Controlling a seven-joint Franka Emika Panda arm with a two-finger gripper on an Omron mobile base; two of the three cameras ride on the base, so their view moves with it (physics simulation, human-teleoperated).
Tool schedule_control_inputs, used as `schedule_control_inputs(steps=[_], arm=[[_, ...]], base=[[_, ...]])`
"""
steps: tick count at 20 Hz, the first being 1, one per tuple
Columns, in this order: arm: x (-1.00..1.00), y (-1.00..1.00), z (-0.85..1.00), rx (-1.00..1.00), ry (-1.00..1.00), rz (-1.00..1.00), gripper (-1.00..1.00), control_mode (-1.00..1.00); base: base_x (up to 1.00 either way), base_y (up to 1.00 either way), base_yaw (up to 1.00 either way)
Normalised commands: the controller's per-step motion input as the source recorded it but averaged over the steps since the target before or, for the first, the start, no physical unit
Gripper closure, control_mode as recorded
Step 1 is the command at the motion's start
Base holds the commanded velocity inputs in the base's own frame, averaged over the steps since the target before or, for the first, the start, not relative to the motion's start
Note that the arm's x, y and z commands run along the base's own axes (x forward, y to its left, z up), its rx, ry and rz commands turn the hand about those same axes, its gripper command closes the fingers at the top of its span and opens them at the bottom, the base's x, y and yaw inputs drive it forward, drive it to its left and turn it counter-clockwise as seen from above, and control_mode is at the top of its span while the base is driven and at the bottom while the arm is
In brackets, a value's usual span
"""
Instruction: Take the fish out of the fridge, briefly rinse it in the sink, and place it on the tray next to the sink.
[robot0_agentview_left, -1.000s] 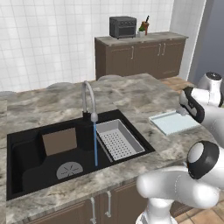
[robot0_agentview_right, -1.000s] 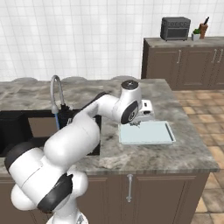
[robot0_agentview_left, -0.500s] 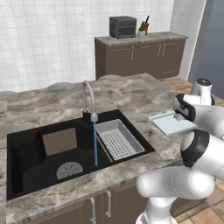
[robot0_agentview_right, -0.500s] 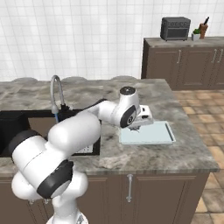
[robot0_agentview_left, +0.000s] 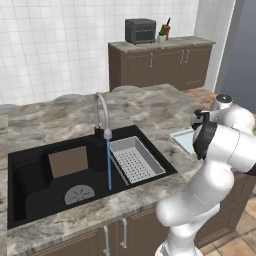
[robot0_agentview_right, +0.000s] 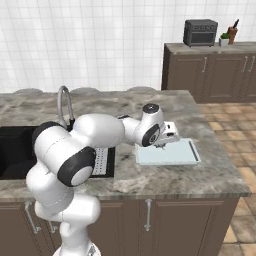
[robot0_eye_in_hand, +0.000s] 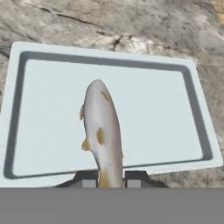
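Hand view has the fish (robot0_eye_in_hand: 101, 131) pinched at its tail end between my jaws, hanging over the middle of the tray (robot0_eye_in_hand: 192, 109) on the counter (robot0_eye_in_hand: 131, 26). Looks stiff but slick and light, so I'd say gripping the narrow tail suits it.

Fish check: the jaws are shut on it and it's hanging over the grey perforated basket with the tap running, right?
Not the basket. The hand view shows the fish, gripped in the shut jaws, over the pale tray on the counter. The tap is running, as the left base view shows.
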Motion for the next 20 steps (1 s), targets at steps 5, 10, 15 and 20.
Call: schedule_control_inputs(steps=[5,10,15,20], arm=[[0.54,-0.05,-0.41,0.00,0.00,0.00,-1.00,-1.00],[0.48,-0.04,-0.34,-0.07,0.00,-0.01,-1.00,-1.00],[0.37,-0.02,-0.03,-0.02,-0.01,-0.04,-1.00,-1.00],[-0.54,0.28,0.89,0.00,-0.19,-0.09,-1.00,-1.00]], base=[[0.00,0.00,0.00],[0.00,0.00,0.00],[0.00,0.00,0.00],[0.00,0.00,0.00]])
